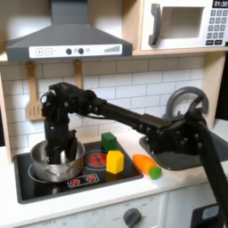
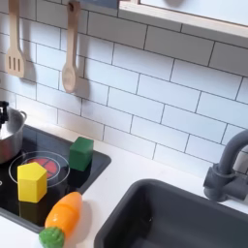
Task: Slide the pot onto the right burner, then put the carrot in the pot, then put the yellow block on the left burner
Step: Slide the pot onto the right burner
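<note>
Nearest the lens, the carrot (image 2: 61, 215) lies beside the cooktop, green cap toward the camera. Gripper (image 1: 59, 153) reaches into the pot (image 1: 53, 161); its opening can't be told.

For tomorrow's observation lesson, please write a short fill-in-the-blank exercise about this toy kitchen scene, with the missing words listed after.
1. The yellow block rests beside a red ____.
2. Behind the yellow block stands a small ____ block.
3. The carrot lies off the cooktop, on the white ____.
4. The gripper reaches down into the steel ____.

Missing words: burner; green; counter; pot
</note>
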Controlling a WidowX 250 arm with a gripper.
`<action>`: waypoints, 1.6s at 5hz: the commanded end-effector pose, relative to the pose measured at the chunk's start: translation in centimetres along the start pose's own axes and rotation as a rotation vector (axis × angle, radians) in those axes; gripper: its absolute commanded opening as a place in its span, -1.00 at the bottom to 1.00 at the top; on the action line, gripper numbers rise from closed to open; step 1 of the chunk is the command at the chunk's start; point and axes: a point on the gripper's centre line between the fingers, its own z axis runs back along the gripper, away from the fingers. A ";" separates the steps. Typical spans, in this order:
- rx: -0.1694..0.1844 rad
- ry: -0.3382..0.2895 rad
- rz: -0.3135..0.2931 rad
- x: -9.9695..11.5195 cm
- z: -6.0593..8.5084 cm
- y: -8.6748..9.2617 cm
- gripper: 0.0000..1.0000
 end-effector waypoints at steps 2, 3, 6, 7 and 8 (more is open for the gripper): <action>0.000 0.012 -0.002 -0.1 -0.4 -0.3 1.00; -0.002 0.015 -0.007 -0.2 -0.5 -0.6 1.00; -0.013 0.031 -0.041 -1.3 -1.3 -2.6 1.00; -0.018 0.032 -0.060 -1.8 -1.2 -3.5 1.00; -0.020 0.038 -0.074 -2.4 -1.2 -4.2 1.00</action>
